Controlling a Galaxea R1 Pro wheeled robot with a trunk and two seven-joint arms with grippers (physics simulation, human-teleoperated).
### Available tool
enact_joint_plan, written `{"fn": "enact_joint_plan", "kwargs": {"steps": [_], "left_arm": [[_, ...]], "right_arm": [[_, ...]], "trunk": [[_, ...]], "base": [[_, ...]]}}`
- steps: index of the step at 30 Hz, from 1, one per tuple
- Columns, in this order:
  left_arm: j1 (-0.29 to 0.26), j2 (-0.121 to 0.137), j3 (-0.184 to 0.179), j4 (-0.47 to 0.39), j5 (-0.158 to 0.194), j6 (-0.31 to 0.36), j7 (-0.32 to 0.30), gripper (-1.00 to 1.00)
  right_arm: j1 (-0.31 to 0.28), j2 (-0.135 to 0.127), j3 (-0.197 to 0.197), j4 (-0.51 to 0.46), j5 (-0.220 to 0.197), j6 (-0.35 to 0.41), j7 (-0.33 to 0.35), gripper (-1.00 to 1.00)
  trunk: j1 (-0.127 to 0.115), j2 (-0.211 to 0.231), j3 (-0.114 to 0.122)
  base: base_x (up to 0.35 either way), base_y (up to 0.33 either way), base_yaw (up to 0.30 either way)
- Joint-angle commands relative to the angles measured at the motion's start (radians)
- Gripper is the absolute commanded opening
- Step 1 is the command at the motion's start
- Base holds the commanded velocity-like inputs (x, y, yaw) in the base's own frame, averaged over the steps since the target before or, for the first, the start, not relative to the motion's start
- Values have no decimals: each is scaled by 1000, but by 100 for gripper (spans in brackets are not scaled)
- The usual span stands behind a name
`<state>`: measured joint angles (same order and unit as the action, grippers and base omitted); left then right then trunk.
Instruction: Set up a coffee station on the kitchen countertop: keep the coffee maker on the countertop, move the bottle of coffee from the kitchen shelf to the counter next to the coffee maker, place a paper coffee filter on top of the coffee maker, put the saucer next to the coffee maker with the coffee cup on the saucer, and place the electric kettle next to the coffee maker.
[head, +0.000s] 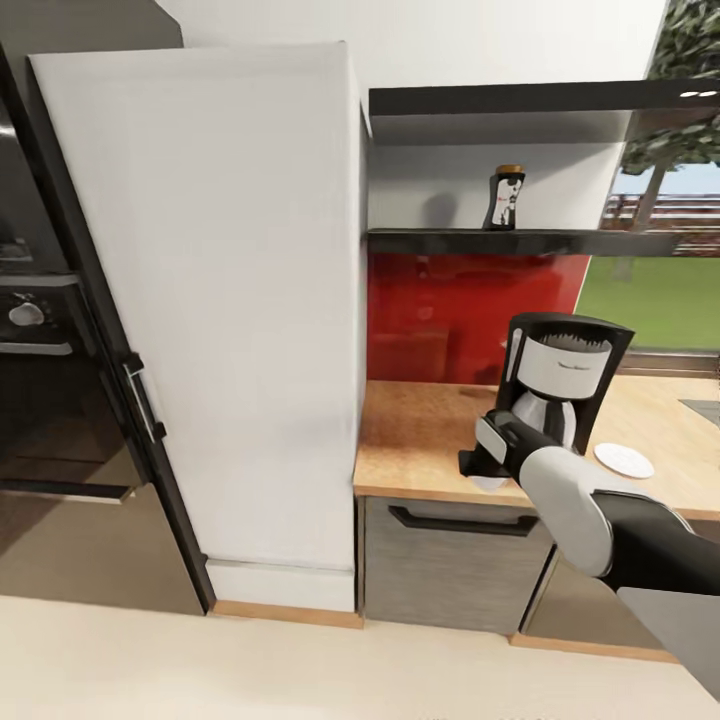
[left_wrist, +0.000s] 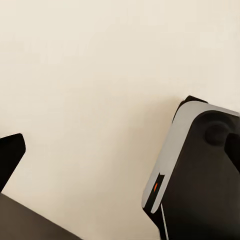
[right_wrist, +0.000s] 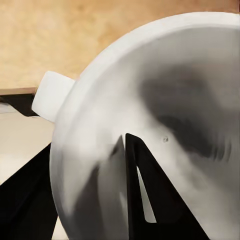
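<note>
**A:** Cup status: small plain white coffee cup with a handle (right_wrist: 150, 120) sits in the right gripper (head: 478, 462), low over the front edge of the light tan wood-grain kitchen countertop (head: 420, 450). One black finger (right_wrist: 142, 200) is inside the bowl, the other outside, so the jaws are clamped on the wall. Handle stub (right_wrist: 52, 95) sticks out to the side.

**B:** Handling?

**A:** My read: light, rigid, glossy, so slippery under a rim pinch and likely to chip if dropped. Gripping the wall is fine; set it down flat, don't let it swing.

**B:** Target?

**A:** Small round plain white saucer (head: 624, 460) on the counter, on the far side of the arm from the cup. Tall black drip coffee maker with white band and silvery carafe (head: 560, 385) stands just behind the gripper. Further back, the small dark bottle of coffee with gold cap (head: 506, 198) is on the glossy black kitchen shelf (head: 480, 238).

**B:** Blind spots?

**A:** The head view barely shows the cup behind the gripper. Left wrist view is mostly pale floor, but I can tell the left jaws are open and empty.
</note>
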<state>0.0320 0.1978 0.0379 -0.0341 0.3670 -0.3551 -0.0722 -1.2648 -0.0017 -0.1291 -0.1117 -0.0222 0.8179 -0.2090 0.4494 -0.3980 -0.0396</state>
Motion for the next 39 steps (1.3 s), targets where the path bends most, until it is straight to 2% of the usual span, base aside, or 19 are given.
{"fn": "enact_joint_plan", "kwargs": {"steps": [1,8,11,12,17,27,36,39], "left_arm": [[0,0,4,-1,7,-1,-8,100],[0,0,4,-1,6,-4,-8,100],[0,0,4,-1,6,-3,-8,100],[0,0,4,-1,6,-2,-8,100],[0,0,4,-1,6,-2,-8,100],[0,0,3,-1,6,3,-8,100],[0,0,2,-1,5,8,-8,100],[0,0,1,-1,5,9,-8,100]], "right_arm": [[-1,-1,-9,1,-4,2,-6,-100],[-1,-12,-9,15,-4,-3,-6,-100],[-1,-30,-9,42,-4,-22,-6,-100],[-1,-46,-8,53,-4,-32,-5,-100],[-1,-67,-8,84,-3,-45,-2,-100],[-1,-92,-7,110,-4,-76,4,-100],[1,-96,-7,114,-4,-91,22,-100],[1,-106,-7,122,-3,-97,29,-100]], "trunk": [[1,-2,-2],[1,-2,-2],[1,-2,-2],[1,-2,-2],[1,-2,-2],[1,-2,-2],[1,-2,-2],[1,-2,-2]], "base": [[-35,-14,0],[-9,-4,0],[-1,-76,0],[0,-247,0],[-53,-278,0],[-79,-303,0],[116,-298,0],[151,-292,0]]}}
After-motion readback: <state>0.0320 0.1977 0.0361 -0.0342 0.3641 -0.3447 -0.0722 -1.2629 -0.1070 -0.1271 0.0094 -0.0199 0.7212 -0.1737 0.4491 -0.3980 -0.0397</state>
